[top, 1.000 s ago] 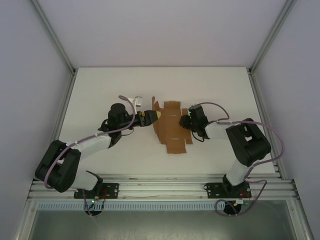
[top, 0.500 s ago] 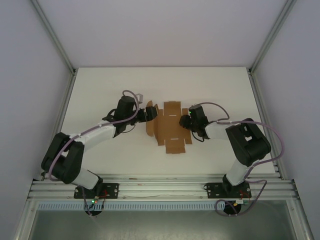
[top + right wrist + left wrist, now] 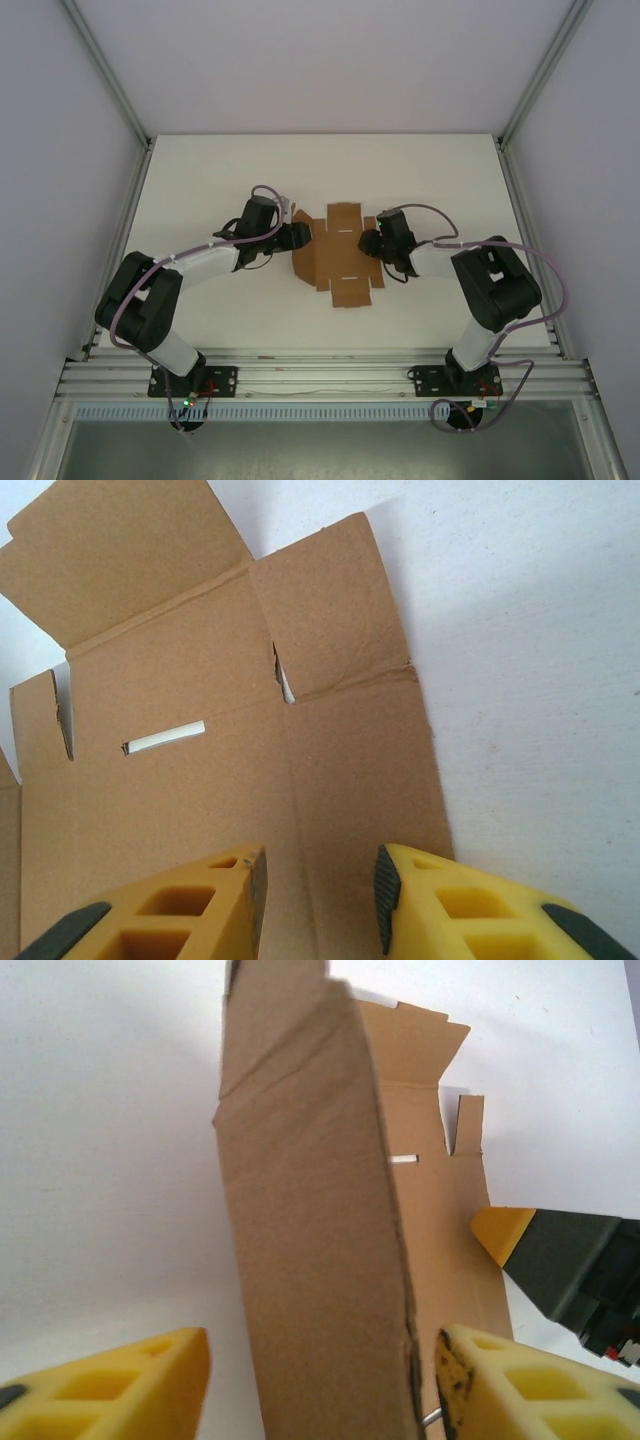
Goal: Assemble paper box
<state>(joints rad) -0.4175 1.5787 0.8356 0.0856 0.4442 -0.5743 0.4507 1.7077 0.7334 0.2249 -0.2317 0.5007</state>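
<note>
- The plain brown kraft cardboard paper box [image 3: 340,268], a die-cut sheet not yet folded up, is lying mostly flat at the middle of the white table [image 3: 200,180], between the two arms.
- The left gripper [image 3: 322,1370] is straddling the raised flap [image 3: 310,1240] on the sheet's left side. Its jaws are standing apart: one yellow pad [image 3: 500,1390] is sitting just beside the flap's edge, and bare table is showing between the opposite pad [image 3: 120,1385] and the card. Nothing is clamped yet.
- The right gripper [image 3: 318,885] is sitting low over the right panel [image 3: 350,770]. Its jaws are standing partly apart with nothing between them; whether the tips are pressing on the card cannot be told.
- Handling, as a judgement: the card is looking thin and light, stiff across each panel, and is bending readily at the creases. It is likely to slide on the smooth table unless one arm is pinning it.
- Grip point, as a judgement: the flap is best pinched across its two faces near the fold, away from the narrow slot [image 3: 165,737] and the ragged edges, with light pressure, since a hard squeeze is risking a dent.
</note>
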